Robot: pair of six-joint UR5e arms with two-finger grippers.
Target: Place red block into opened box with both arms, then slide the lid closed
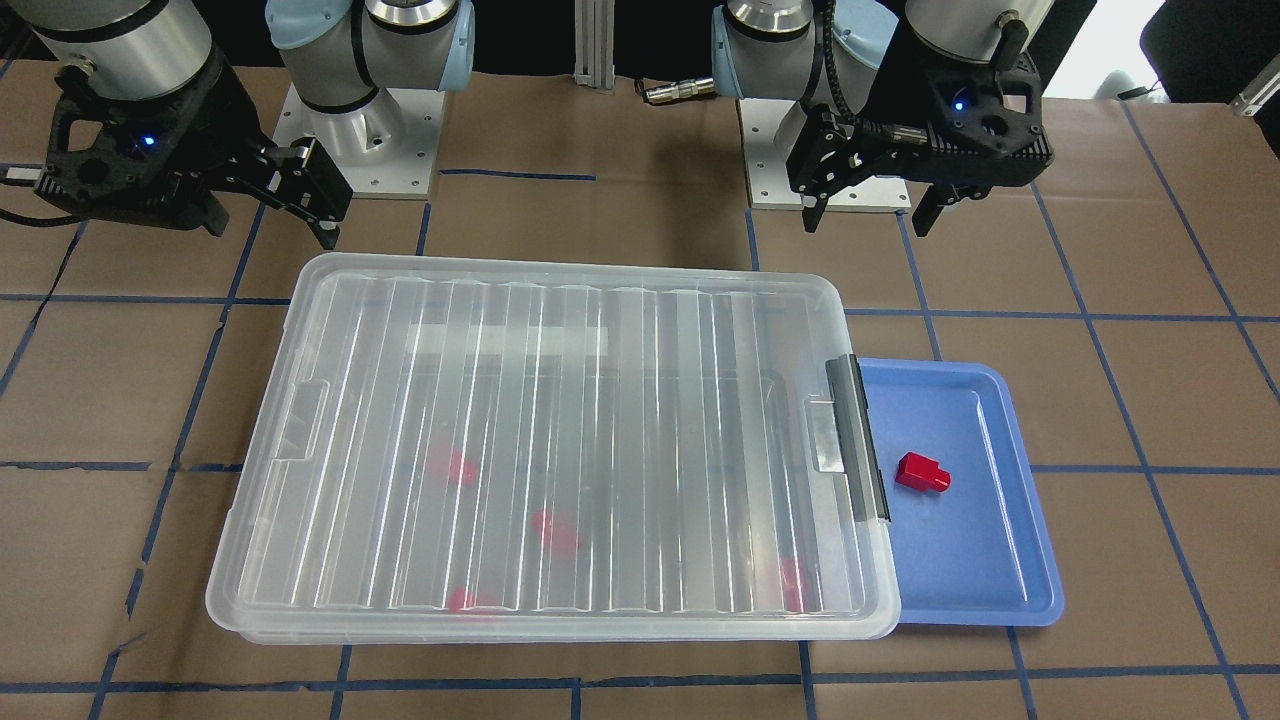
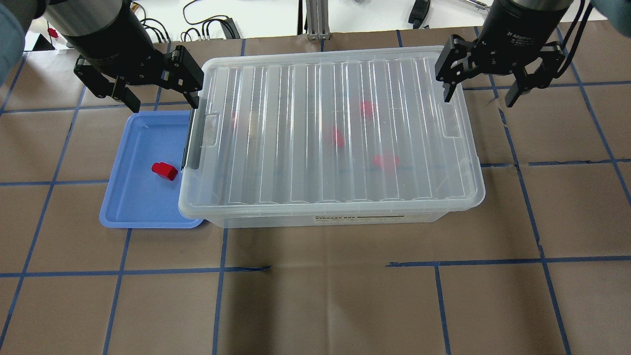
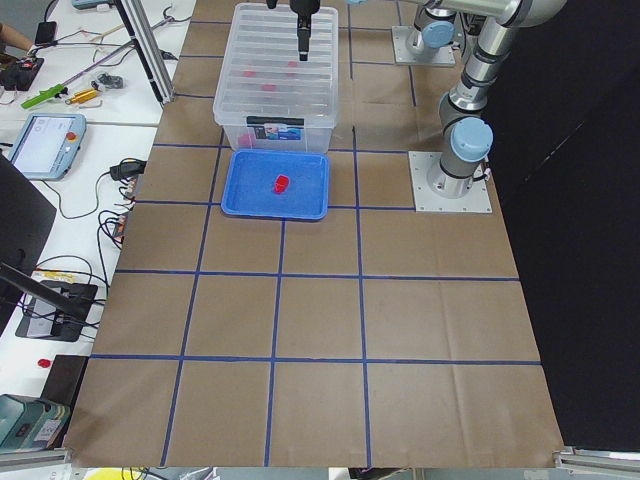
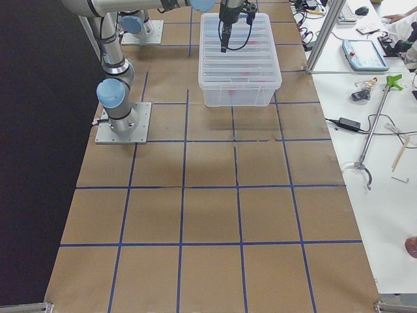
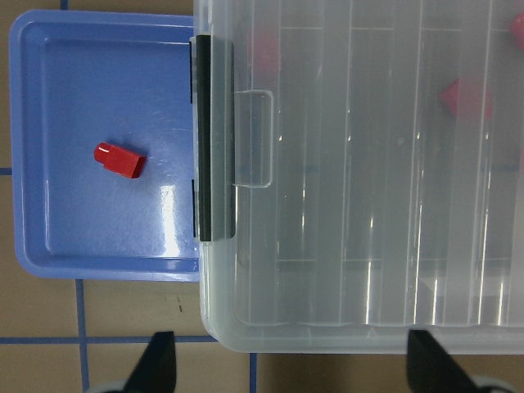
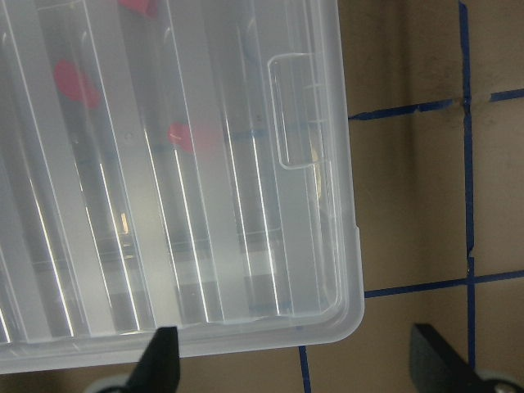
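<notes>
One red block [image 2: 164,170] [image 1: 922,472] [image 5: 119,159] lies on a blue tray. The clear box [image 2: 296,219] stands beside the tray, its black latch [image 2: 190,143] [image 5: 211,139] at the tray end. The ribbed lid [image 2: 320,133] [image 1: 560,440] lies flat over the box and covers nearly all of it. Several red blocks [image 2: 386,160] show blurred through the lid. My left gripper [image 2: 162,101] [image 1: 868,215] [image 5: 293,368] hangs open above the latch end, holding nothing. At the opposite end, my right gripper [image 2: 478,96] [image 1: 270,215] [image 6: 299,368] is open over the lid's corner, also holding nothing.
The blue tray [image 2: 133,207] [image 1: 990,560] is tucked partly under the box's latch end. Brown paper with blue tape lines covers the table. The arm bases [image 1: 350,150] stand behind the box. A bench with tools and cables [image 3: 60,95] stands along the table's side opposite the arm bases.
</notes>
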